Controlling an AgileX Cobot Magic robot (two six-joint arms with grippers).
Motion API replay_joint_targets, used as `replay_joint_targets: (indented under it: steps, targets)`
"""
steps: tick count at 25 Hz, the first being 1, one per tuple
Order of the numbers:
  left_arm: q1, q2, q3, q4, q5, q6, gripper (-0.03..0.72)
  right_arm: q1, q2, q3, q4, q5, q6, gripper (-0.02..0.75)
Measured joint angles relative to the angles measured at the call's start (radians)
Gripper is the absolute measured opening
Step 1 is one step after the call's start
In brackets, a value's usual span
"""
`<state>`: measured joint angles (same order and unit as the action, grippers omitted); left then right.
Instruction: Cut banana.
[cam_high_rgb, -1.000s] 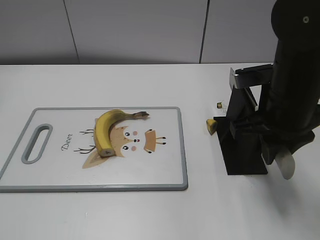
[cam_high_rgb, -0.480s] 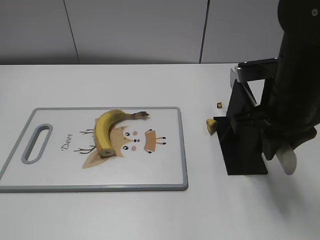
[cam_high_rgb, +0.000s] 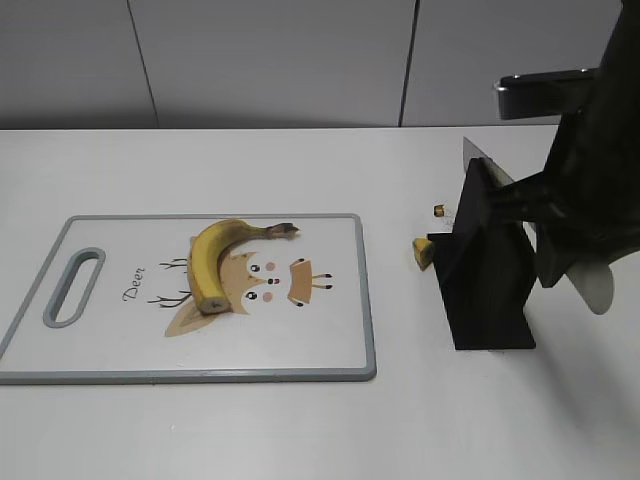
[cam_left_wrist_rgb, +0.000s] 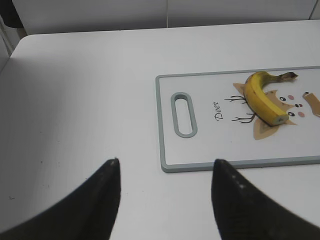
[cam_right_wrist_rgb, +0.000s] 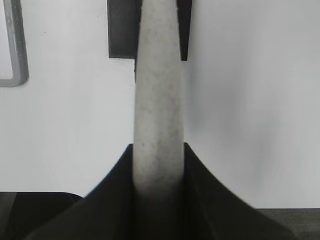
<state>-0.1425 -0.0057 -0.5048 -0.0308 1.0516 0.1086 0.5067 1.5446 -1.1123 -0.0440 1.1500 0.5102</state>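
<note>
The banana (cam_high_rgb: 215, 258) lies on the deer-print cutting board (cam_high_rgb: 100, 350), stem toward the back right and flat cut end toward the front. It also shows in the left wrist view (cam_left_wrist_rgb: 260, 92). My right gripper (cam_high_rgb: 568, 250) is shut on the pale speckled handle of a knife (cam_right_wrist_rgb: 159, 100). The handle's end (cam_high_rgb: 597, 288) sticks out below the gripper, and a bit of silver blade (cam_high_rgb: 482, 160) shows behind the black knife holder (cam_high_rgb: 488, 270). My left gripper (cam_left_wrist_rgb: 165, 172) is open and empty above the table, left of the board's handle end (cam_left_wrist_rgb: 183, 114).
A small yellow banana scrap (cam_high_rgb: 422, 252) and a tiny brownish crumb (cam_high_rgb: 438, 210) lie on the white table between the board and the holder. The holder's base shows in the right wrist view (cam_right_wrist_rgb: 122, 30). A grey wall stands behind the table.
My right arm has risen and shifted right with the knife handle in its grip. The banana, board and holder have not moved.
</note>
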Motion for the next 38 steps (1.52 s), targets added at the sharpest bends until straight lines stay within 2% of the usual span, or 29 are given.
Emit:
replay_joint_targets:
  steps: [11,22,31,38]
  targets:
    - [0.000,0.000,0.000,0.000,0.000,0.000,0.553,0.001,-0.075,-0.051,-0.013,-0.005,0.017,0.161]
    - [0.000,0.000,0.000,0.000,0.000,0.000,0.553,0.001,-0.090,-0.229,-0.058,0.032,-0.032,0.160]
    - [0.000,0.068,-0.024,-0.036,-0.041,0.032,0.553,0.001,-0.085,-0.327,-0.005,0.034,-0.497,0.160]
    - [0.000,0.298,-0.087,-0.151,-0.200,0.190,0.553,0.001,0.012,-0.375,0.109,0.027,-0.839,0.160]
